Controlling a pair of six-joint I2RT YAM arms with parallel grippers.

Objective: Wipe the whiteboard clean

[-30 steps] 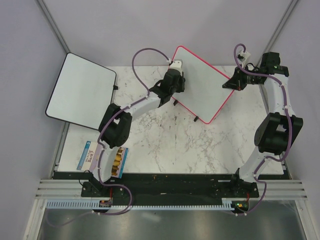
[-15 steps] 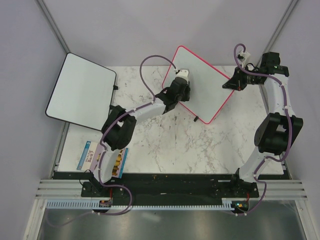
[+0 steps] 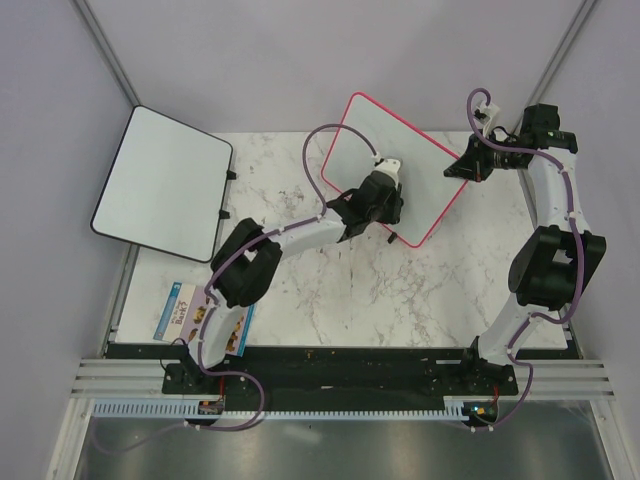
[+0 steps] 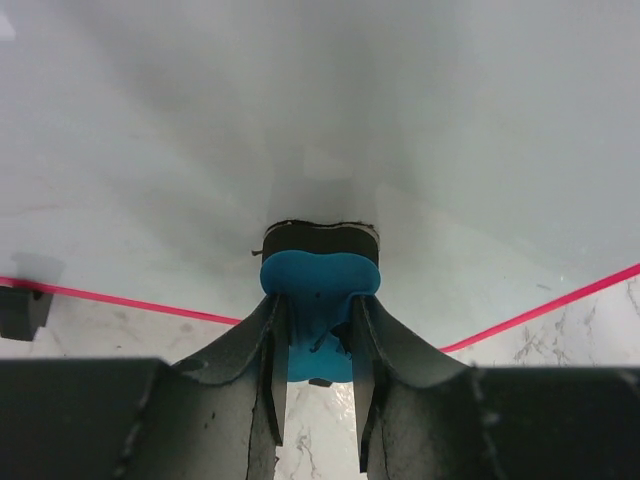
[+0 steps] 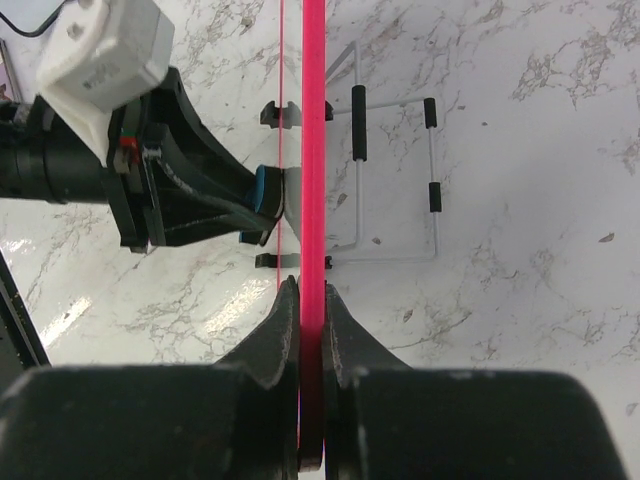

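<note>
board: whiteboard [image 3: 410, 150] is standing tilted at the far middle of the table [image 3: 330, 290], one corner pointing toward the arms. The face is reading clean in the left wrist view, with no marks I can make out.
left: left gripper [image 4: 318, 320] is pinching a blue eraser [image 4: 320, 275], jaws narrow. The eraser's black felt is pressing flat on the board face just above the red lower edge.
right: right gripper [image 5: 308, 300] is clamping tight on the red frame at the board's right corner, bracing it.
stand: wire stand [image 5: 395, 175] with black feet is propping the board from behind and is looking flimsy.
handling: judging it a thin, stiff, light panel with a glossy, slippery face. Wipe pressure is likely going to push or tip it unless it's braced.
grip spot: the frame edge, where the right jaws are sitting now, not the face. The rim is giving the jaws something narrow and rigid to bite.
risk: pushing too hard risks skating the feet over the marble or twisting the frame in the clamp.
other: black-framed board [image 3: 160, 180] is lying well apart at far left.
</note>
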